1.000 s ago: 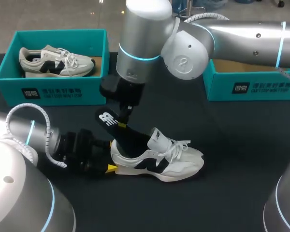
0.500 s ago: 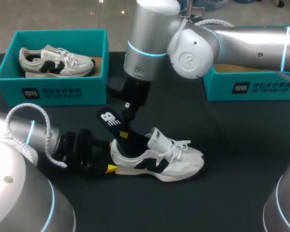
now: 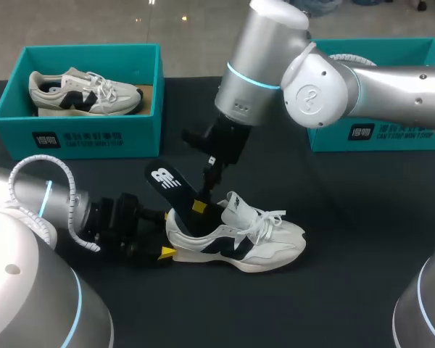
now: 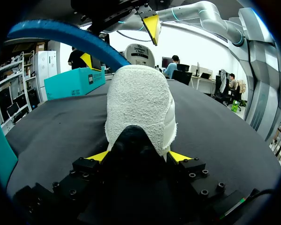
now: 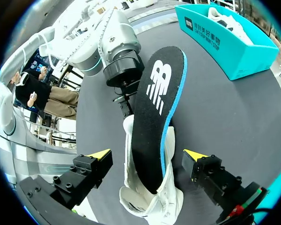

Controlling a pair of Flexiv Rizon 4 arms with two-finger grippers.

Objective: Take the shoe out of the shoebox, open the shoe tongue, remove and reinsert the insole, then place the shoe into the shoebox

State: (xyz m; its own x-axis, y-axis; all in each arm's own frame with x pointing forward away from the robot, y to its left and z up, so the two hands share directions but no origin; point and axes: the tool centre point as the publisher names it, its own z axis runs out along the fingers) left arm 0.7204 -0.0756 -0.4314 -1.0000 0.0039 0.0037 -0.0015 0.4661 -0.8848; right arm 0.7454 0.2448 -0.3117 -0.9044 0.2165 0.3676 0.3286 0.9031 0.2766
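A white sneaker (image 3: 239,243) with a dark side mark lies on its sole mid-table, toe to the right. A black insole (image 3: 172,187) sticks up out of its opening, leaning back over the heel. My left gripper (image 3: 165,233) is shut on the sneaker's heel (image 4: 139,108), a yellow tip on each side. My right gripper (image 3: 206,190) hangs open just above the shoe's opening. In the right wrist view the insole (image 5: 157,117) stands between the spread fingers of that gripper (image 5: 147,154), touching neither. Its blue underside (image 4: 61,35) arches over the heel.
A teal shoebox (image 3: 76,134) at the back left holds a second sneaker (image 3: 83,92). Another teal shoebox (image 3: 377,132) stands at the back right, behind my right arm. The table is covered in black cloth (image 3: 333,290).
My right gripper has opened, let go of the insole and moved to the right. The insole stays propped in the shoe. My left arm has not moved.
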